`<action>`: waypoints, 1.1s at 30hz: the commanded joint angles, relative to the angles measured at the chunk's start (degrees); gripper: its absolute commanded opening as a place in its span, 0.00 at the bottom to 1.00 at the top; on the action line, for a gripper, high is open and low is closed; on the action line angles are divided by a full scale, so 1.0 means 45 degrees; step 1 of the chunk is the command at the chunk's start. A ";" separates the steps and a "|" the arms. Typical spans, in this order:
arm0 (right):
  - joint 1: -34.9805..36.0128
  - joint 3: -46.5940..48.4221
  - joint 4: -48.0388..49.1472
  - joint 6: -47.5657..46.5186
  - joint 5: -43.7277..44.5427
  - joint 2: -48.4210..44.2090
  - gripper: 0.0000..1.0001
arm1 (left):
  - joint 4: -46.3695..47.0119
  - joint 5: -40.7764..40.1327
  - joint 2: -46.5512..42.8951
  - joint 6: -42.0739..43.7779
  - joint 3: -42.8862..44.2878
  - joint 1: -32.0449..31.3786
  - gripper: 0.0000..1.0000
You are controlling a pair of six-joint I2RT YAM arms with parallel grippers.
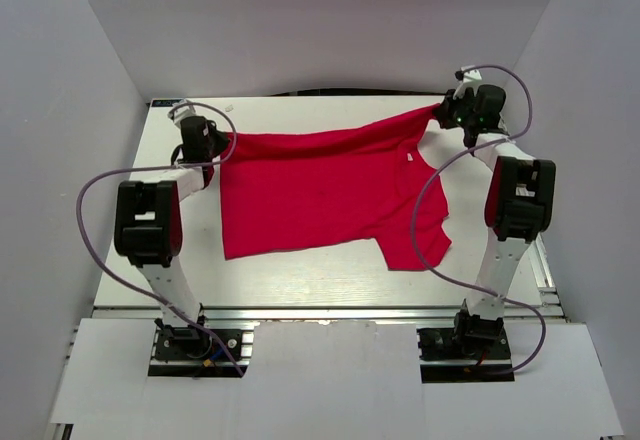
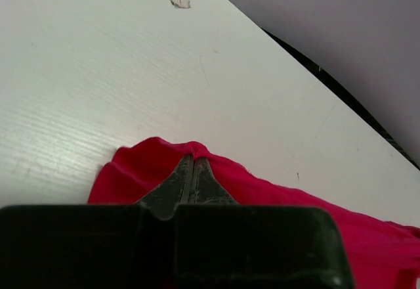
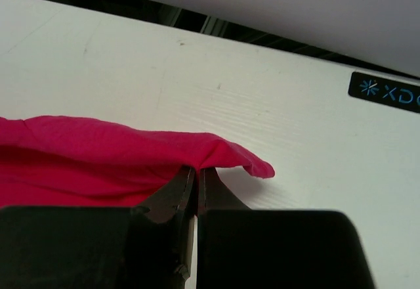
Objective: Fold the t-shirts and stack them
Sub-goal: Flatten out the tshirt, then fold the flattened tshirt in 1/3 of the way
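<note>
The red t-shirt (image 1: 320, 195) lies spread on the white table, a small white label (image 1: 408, 158) near its neck. My left gripper (image 1: 222, 143) is shut on the shirt's far left corner; in the left wrist view the cloth (image 2: 275, 190) bunches over the closed fingertips (image 2: 193, 163). My right gripper (image 1: 445, 113) is shut on the shirt's far right corner, pulled up off the table; in the right wrist view the red edge (image 3: 98, 151) drapes over the closed tips (image 3: 197, 169). The shirt's far edge is stretched between the two grippers.
The white table (image 1: 300, 270) ends at a metal rail along the front. Grey walls enclose left, right and back. A dark gap runs behind the table's far edge (image 3: 197, 20). A purple cable (image 1: 100, 220) loops beside the left arm, another (image 1: 425, 200) over the shirt's right sleeve.
</note>
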 commanded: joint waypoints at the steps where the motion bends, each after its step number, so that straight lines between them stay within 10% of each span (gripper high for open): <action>1: 0.0114 0.1215 0.1188 -0.0343 0.0899 0.0287 0.00 | 0.1153 -0.0334 0.0538 0.0164 0.1290 0.0085 0.00; 33: 0.0134 0.5027 0.1425 -0.0264 0.0161 0.3845 0.00 | 0.1504 0.0680 0.2672 0.0202 0.2817 0.1120 0.00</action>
